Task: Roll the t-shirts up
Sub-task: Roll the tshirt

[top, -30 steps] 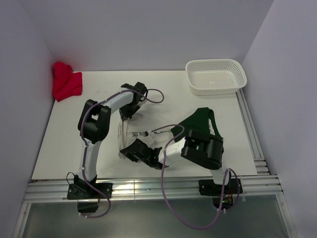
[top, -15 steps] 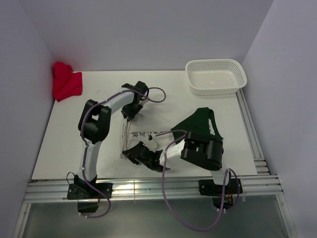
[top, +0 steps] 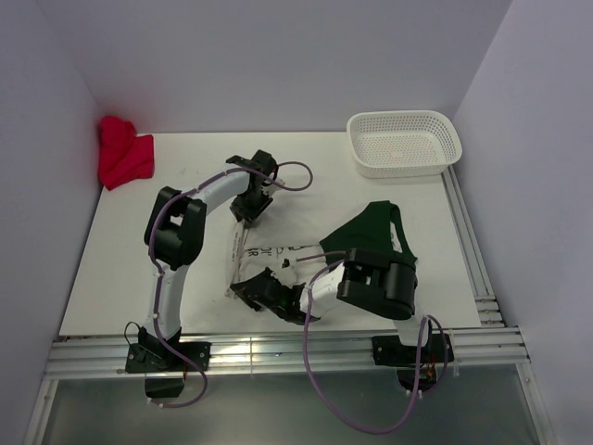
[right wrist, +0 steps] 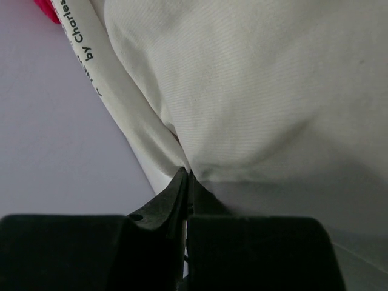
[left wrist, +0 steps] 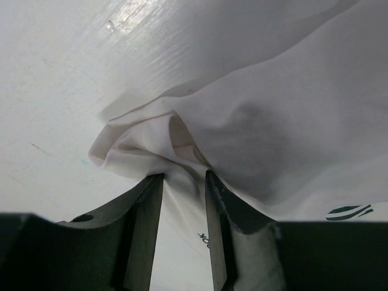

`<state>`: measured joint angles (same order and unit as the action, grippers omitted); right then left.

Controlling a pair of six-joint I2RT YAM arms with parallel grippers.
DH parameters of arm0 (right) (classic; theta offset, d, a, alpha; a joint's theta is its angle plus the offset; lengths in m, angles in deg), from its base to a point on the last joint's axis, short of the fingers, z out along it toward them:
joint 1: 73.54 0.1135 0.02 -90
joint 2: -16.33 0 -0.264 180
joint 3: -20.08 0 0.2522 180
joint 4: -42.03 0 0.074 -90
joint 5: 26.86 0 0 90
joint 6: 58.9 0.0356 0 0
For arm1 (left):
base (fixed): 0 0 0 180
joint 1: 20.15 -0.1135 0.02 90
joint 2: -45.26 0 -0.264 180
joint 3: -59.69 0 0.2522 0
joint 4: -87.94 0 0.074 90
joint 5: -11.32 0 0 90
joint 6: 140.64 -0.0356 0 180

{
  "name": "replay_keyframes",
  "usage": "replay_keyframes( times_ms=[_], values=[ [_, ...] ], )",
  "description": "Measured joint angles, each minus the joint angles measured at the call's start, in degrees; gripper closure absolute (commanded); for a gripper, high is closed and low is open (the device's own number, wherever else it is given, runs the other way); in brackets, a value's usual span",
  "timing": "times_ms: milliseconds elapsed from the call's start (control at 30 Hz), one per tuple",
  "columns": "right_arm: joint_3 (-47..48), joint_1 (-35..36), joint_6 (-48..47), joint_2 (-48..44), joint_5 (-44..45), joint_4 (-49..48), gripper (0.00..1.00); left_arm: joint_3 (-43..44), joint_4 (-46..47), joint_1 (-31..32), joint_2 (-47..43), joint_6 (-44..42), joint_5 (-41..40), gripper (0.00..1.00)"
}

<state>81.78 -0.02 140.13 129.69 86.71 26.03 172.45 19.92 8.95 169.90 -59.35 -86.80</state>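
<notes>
Nothing looks rolled yet: in the middle of the white desk (top: 139,241) your right fingers (right wrist: 176,194) pinch the off-white printed cloth t-shirt (top: 264,252), left fingers (left wrist: 148,206) apart at its far fold; the dark green cloth t-shirt (top: 375,227) lies by the right edge.

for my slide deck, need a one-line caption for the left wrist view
Left gripper, jaws parted, at a bunched fold of the off-white t-shirt on the white table.
</notes>
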Motion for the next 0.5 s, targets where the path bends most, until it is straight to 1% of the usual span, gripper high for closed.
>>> replay_keyframes(
  times_ms=[33,67,100,167,200,267,300,367,500],
  values=[
    [0.02,0.00,-0.02,-0.02,0.09,0.28,0.98,0.00,0.02,-0.04,0.00,-0.07,0.44,0.62],
    [0.15,0.02,-0.09,-0.09,0.33,0.87,0.94,-0.02,0.09,-0.09,0.00,-0.22,0.79,0.62],
    [0.46,0.07,-0.26,-0.24,0.52,1.60,0.86,-0.13,0.17,-0.15,0.00,-0.31,1.03,0.62],
    [1.53,0.17,-1.09,-0.81,0.92,4.31,0.77,-0.33,0.37,-0.31,-0.02,-0.50,1.40,0.62],
    [2.23,0.24,-1.73,-1.25,1.09,6.40,0.70,-0.37,0.42,-0.39,-0.02,-0.57,1.51,0.63],
    [3.87,0.44,-3.23,-2.29,1.25,10.67,0.65,-0.39,0.44,-0.48,-0.02,-0.61,1.75,0.63],
    [4.39,0.52,-3.91,-2.75,1.33,12.31,0.61,-0.39,0.46,-0.50,-0.02,-0.61,1.79,0.63],
    [5.44,0.83,-5.46,-3.93,1.64,16.13,0.57,-0.42,0.48,-0.52,-0.02,-0.63,1.81,0.63],
    [7.58,1.29,-8.41,-6.12,2.99,23.98,0.56,-0.42,0.50,-0.52,-0.02,-0.66,1.79,0.63]
  ],
)
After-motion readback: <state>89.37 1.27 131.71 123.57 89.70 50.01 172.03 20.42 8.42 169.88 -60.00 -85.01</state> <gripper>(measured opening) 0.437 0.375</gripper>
